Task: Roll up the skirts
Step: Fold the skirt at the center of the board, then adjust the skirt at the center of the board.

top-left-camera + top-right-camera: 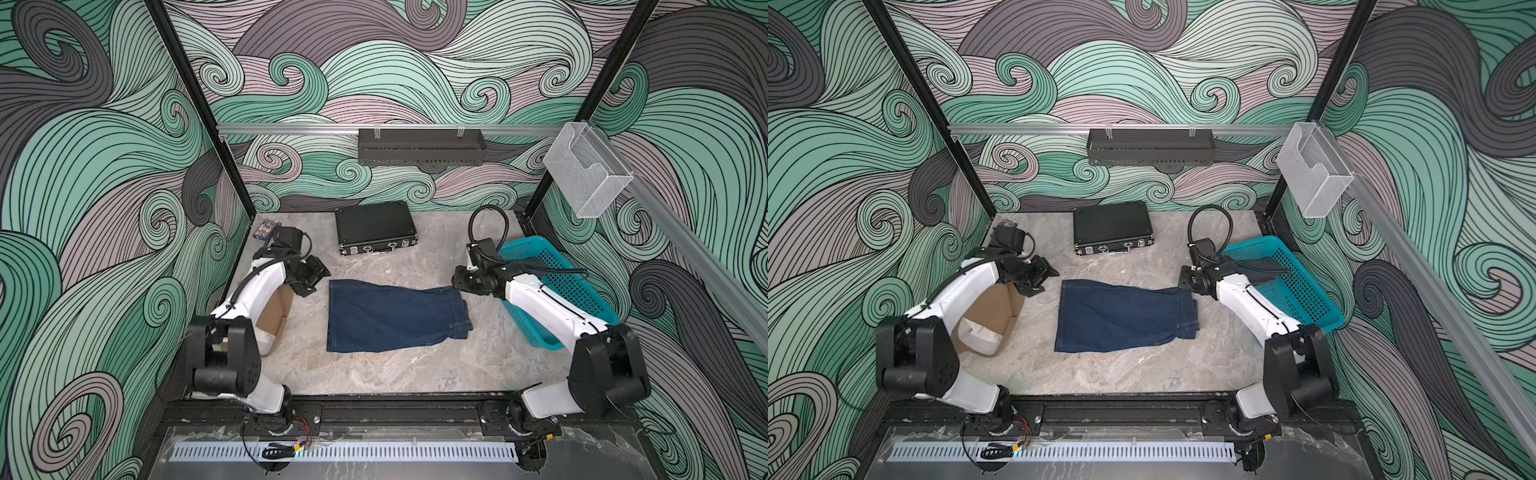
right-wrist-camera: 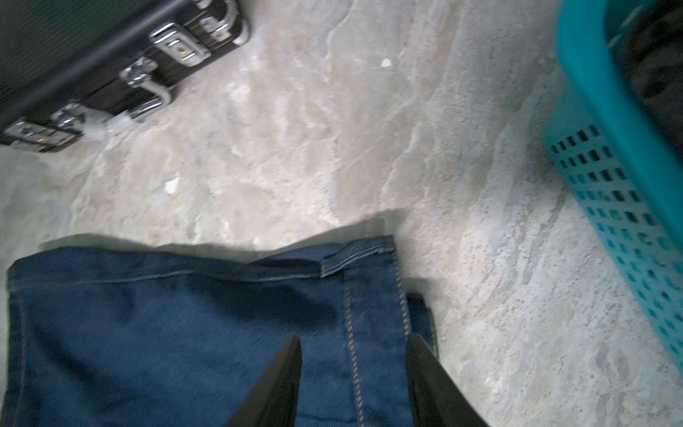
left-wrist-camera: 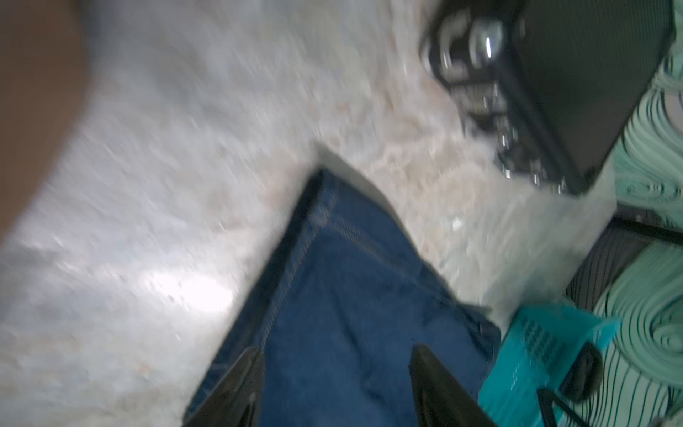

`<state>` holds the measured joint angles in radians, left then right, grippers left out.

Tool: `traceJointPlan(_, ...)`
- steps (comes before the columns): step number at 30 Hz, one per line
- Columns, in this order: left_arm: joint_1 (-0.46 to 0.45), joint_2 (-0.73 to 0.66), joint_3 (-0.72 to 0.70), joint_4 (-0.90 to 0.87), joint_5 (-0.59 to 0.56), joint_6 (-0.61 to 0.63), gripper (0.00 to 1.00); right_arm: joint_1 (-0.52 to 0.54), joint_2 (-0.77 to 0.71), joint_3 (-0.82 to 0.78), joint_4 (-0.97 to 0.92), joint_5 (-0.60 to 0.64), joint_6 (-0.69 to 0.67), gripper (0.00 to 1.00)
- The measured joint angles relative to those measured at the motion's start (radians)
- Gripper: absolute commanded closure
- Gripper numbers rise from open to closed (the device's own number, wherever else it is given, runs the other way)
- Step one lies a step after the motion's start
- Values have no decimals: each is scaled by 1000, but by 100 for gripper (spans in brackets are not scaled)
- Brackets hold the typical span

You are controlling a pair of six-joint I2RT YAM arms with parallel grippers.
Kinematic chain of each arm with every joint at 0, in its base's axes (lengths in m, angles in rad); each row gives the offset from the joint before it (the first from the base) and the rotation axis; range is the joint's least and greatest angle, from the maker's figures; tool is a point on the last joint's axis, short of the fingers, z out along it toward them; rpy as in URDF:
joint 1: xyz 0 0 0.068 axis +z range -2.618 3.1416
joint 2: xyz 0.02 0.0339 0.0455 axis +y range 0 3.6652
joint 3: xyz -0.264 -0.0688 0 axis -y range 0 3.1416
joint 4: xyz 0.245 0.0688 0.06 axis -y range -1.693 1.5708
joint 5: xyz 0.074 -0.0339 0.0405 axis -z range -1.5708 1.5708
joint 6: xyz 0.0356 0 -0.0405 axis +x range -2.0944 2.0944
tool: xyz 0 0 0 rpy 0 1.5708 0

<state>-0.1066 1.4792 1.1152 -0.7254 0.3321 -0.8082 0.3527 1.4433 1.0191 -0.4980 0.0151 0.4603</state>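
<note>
One dark blue denim skirt lies flat in the middle of the marble table, waistband to the right. My left gripper hovers open just off the skirt's far left corner; the left wrist view is blurred, and blue cloth shows beyond the two fingers. At the far right corner my right gripper stands open over the stitched waistband, gripping nothing. A dark cloth lies in the teal basket. No tan-brown skirt shows.
The teal plastic basket stands at the right under my right arm. A black hard case sits at the back. An open cardboard box lies at the left beneath my left arm. A small card box is in the far left corner.
</note>
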Motion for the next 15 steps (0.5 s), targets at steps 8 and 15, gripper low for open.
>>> traceJointPlan(8,-283,-185,-475,172,85,-164,23,83,-17,-203,-56,-70,2,63)
traceJointPlan(15,-286,-380,-652,249,-14,-283,16,91,3,-283,-34,-84,73,62)
